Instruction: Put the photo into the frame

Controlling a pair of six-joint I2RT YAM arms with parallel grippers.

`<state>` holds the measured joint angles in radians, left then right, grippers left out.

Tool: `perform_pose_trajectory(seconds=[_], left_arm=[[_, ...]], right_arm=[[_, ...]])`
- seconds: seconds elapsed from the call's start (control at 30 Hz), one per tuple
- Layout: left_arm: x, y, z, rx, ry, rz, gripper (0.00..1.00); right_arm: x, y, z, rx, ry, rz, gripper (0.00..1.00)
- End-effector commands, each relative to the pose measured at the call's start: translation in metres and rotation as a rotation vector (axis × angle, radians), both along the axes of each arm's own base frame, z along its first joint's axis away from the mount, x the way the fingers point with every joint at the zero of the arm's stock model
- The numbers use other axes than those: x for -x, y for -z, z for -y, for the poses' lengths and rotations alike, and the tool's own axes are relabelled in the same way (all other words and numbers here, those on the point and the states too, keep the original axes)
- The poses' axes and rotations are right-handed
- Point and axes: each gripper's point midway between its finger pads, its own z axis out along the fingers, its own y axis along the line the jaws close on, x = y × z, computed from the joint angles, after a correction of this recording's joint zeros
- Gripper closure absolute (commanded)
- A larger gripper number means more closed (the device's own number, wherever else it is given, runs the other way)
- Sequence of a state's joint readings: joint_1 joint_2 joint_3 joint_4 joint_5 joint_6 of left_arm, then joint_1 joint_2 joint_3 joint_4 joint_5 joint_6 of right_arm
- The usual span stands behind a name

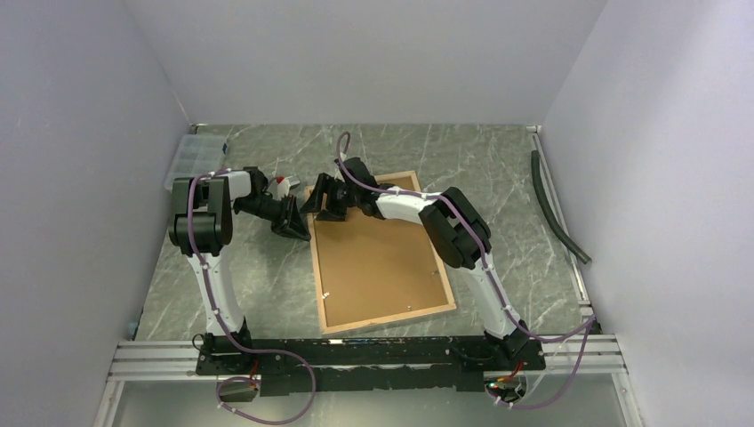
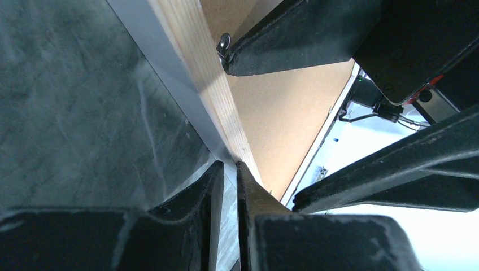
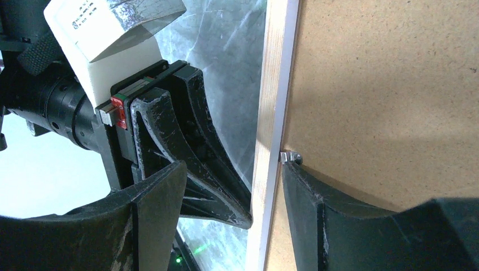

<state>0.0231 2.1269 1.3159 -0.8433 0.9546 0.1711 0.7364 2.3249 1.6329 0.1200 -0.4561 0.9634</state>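
Bracing side, left fingers (image 2: 192,217): drawn together to a thin slit, with the tips against the outer edge of the frame (image 1: 389,319) near its far left corner. They look like a stop rather than a clamp. If they ride up over the rim, nothing will hold the frame when you push from the other side.
Counter (image 1: 267,276): smooth, marbled stone. Expect the frame to skate or spin on it under any sideways load.
Frame: lying face down, its light-wood rim up, with the backing panel (image 1: 378,253) seated inside it.
Metal tab (image 3: 289,157): sits on the left rim, just at the tip of one right finger. It is small, so the tip could easily slip past it.
Right fingers (image 3: 316,209): spread apart astride the left rim, one on the panel at the tab and the other out over the counter. Pressing down too hard could gouge the fibreboard or tip the frame's edge, and a slip toward the left arm would knock the two sets of fingers together.
Photo: not visible in any view, so you can't confirm where it is until the panel is out.
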Motion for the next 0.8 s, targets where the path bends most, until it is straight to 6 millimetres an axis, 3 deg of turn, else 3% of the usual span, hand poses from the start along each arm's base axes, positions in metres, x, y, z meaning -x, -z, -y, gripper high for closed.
perform_pose_trajectory(seconds=[0.0, 0.77], left_arm=[[-0.0020, 0.0109, -0.0046, -0.062, 0.025, 0.043, 0.81], [-0.0045, 0.0078, -0.0058, -0.072, 0.028, 0.059, 0.85]], right_arm=[[0.0060, 0.0064, -0.0050, 0.002, -0.016, -0.008, 0.34], [0.0052, 0.0109, -0.0110, -0.037, 0.011, -0.036, 0.36]])
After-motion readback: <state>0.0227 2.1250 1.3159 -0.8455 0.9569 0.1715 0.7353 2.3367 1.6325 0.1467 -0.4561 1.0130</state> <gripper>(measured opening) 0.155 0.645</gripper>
